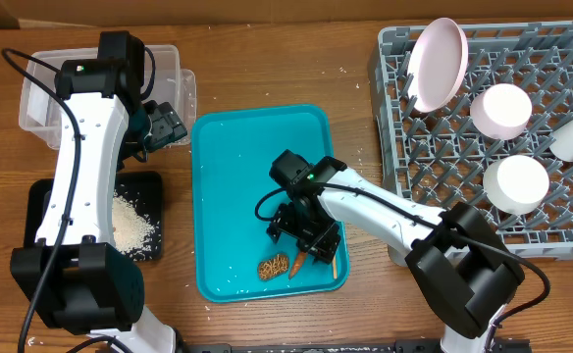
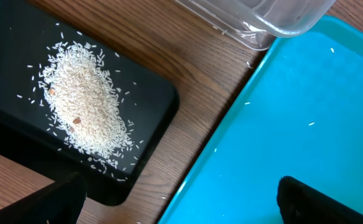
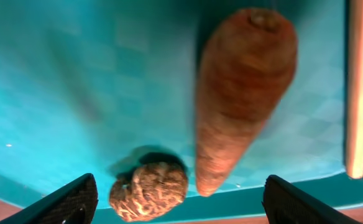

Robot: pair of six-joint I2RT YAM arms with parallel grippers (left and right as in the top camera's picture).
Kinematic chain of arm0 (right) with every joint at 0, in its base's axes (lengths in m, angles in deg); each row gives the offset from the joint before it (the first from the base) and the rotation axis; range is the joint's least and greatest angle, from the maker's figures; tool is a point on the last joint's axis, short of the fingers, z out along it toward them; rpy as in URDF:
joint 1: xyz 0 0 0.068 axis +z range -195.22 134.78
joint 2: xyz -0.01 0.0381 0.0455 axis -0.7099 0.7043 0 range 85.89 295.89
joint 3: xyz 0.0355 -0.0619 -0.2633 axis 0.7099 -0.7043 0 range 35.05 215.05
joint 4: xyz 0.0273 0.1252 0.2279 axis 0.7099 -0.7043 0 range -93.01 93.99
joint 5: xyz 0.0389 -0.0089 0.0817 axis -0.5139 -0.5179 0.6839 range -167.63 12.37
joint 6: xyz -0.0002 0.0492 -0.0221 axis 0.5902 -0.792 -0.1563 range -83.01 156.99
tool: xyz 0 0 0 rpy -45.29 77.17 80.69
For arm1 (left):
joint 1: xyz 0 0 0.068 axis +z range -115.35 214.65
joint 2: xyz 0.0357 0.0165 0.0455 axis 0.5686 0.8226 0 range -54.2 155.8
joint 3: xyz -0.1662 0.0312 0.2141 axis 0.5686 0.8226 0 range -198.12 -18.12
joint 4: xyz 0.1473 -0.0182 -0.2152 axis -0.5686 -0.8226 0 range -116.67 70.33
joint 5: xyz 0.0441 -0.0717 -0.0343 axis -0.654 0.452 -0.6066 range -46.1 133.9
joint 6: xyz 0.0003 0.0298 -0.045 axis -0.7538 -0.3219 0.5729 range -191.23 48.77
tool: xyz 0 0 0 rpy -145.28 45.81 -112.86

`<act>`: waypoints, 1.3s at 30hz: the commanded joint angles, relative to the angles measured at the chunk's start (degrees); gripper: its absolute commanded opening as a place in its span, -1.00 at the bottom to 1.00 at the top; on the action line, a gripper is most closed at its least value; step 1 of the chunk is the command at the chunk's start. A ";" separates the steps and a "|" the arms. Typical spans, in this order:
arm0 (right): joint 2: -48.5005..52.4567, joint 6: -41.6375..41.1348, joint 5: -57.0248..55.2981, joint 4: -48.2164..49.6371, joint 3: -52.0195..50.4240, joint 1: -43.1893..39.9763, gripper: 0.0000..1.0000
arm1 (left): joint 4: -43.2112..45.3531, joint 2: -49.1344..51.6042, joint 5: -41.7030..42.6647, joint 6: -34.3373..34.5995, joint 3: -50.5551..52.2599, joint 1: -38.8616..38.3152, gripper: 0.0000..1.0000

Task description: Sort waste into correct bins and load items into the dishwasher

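Note:
On the teal tray near its front edge lie a brown ridged food lump and an orange carrot piece. My right gripper hovers just above them, open. In the right wrist view the lump and the carrot's tip lie between the black fingertips, untouched. My left gripper stands open and empty between the clear tub and the teal tray. The black tray holds a heap of white rice. The grey dish rack carries a plate and three white cups.
A thin wooden stick lies on the teal tray right of the carrot, also seen as the stick in the right wrist view. A few rice grains are scattered on the teal tray and the wooden table.

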 commanded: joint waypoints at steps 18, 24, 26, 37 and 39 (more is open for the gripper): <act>3.56 -1.07 3.43 1.40 -0.98 -4.37 0.65 | 0.02 -0.28 -0.74 0.98 0.35 -0.11 1.00; 4.79 -1.01 4.61 1.55 -0.98 -4.59 0.46 | 0.02 -0.28 -0.74 0.98 0.35 -0.13 1.00; 4.79 -1.01 4.63 1.38 -0.98 -4.59 0.43 | 0.02 -0.28 -0.74 0.98 0.35 -0.13 1.00; 4.76 3.93 2.43 -3.15 0.81 -4.59 0.01 | 0.02 -0.28 -0.74 0.98 0.35 -0.11 1.00; 4.76 3.93 0.44 -5.05 1.77 -4.59 0.00 | 0.02 -0.28 -0.74 0.98 0.35 -0.17 1.00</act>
